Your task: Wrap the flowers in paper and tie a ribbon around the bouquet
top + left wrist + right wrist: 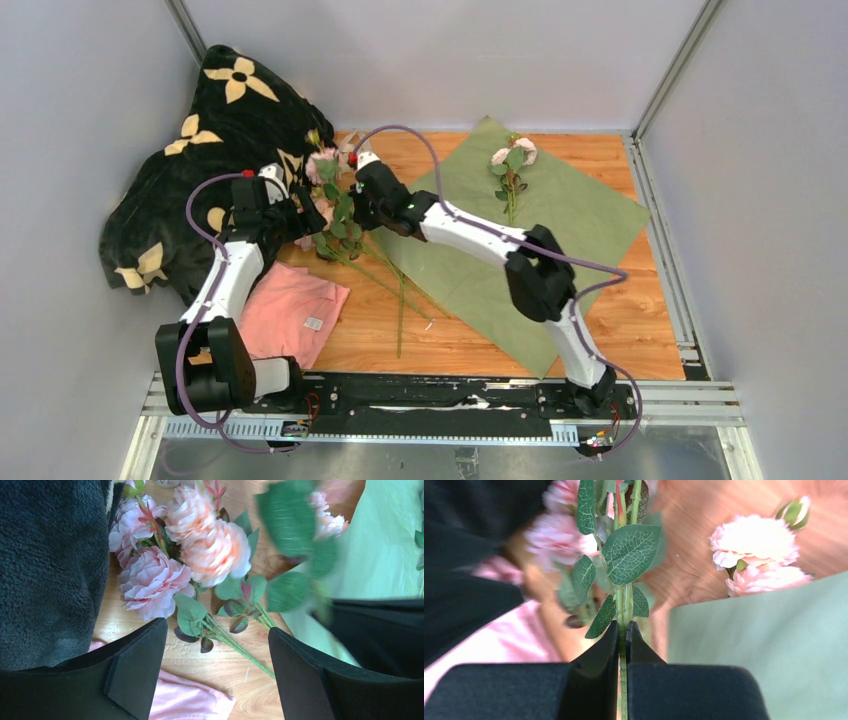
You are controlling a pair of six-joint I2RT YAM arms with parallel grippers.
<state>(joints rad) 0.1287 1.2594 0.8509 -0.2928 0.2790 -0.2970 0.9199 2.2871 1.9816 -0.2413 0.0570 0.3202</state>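
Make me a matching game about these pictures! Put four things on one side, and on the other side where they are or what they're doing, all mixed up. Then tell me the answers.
Things:
1. paper
2. pink cloth
3. left gripper
4. right gripper

Places or states:
A. shut on a flower stem
B. open, near the pink roses
C. spread out on the table, green side up
D. lying flat near the black blanket

Right pairs: 1-C, 2-D, 3-B, 4-A.
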